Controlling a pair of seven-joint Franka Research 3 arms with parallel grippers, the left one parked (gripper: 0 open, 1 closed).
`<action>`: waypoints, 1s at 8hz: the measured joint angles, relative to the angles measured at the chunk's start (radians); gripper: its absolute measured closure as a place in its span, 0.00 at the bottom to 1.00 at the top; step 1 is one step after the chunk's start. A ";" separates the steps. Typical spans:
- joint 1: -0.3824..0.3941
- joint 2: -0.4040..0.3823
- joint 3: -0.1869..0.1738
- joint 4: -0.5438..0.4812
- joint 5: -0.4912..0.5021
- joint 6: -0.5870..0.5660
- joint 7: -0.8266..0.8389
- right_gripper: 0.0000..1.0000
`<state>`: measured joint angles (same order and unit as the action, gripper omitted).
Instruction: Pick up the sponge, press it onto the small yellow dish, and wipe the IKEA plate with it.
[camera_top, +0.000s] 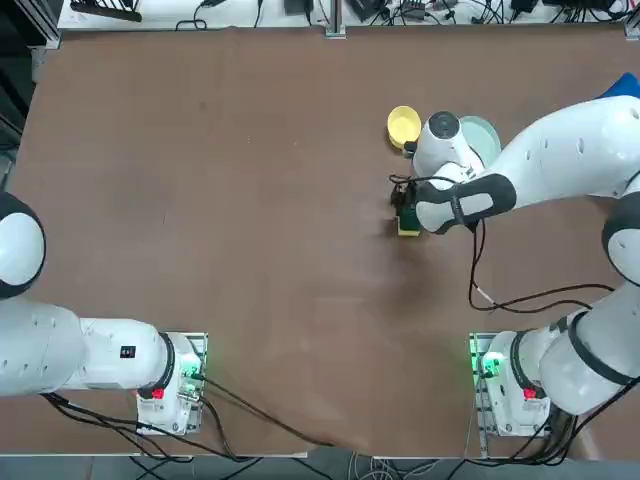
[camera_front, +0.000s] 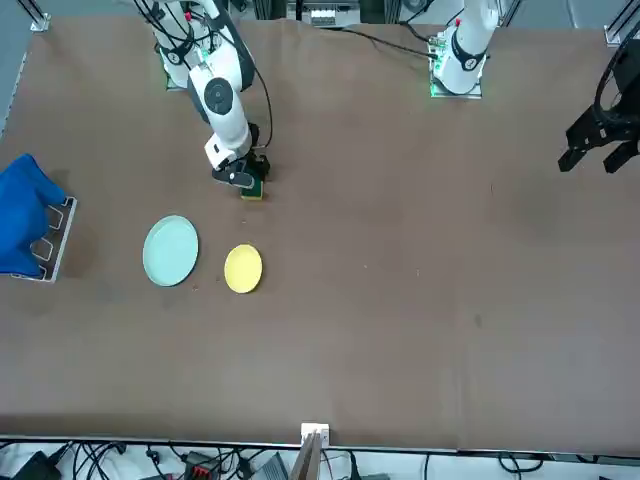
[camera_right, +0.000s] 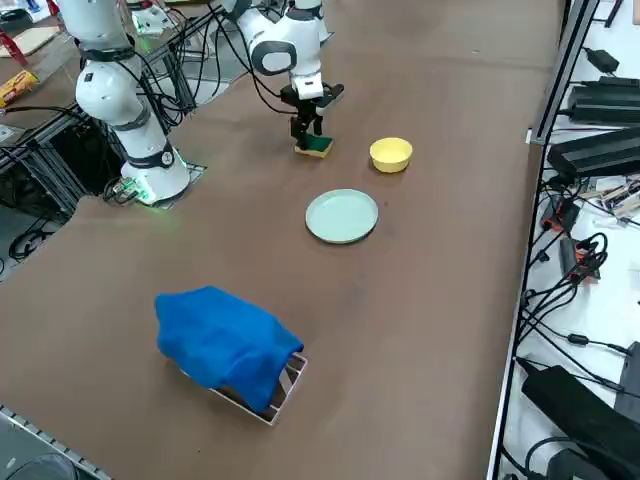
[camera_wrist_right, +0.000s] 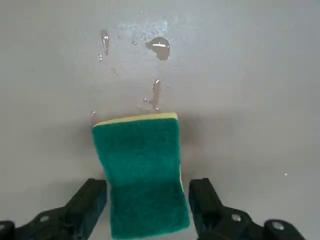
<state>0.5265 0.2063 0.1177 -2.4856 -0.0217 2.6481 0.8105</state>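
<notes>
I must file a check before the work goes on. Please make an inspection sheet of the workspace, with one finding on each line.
Surface: brown tabletop, small wet drops near the sponge
Sponge: on the table, green side up, yellow layer below
Yellow dish: upright beside the plate
Pale green plate: lying flat
Clutter: blue cloth draped over a white rack
Right gripper: open over the sponge, one finger at each side
Cables: black loops hang along the right arm
Surroundings: cables and black devices on the white surface beyond the table edge; people: nothing seen
</notes>
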 joint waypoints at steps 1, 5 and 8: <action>0.001 0.004 0.000 0.000 0.000 0.003 0.000 0.00; 0.004 0.041 0.000 0.000 0.000 0.044 0.000 0.00; 0.004 0.056 0.000 0.000 0.000 0.055 0.000 0.00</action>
<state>0.5308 0.2618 0.1176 -2.4859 -0.0217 2.7029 0.8105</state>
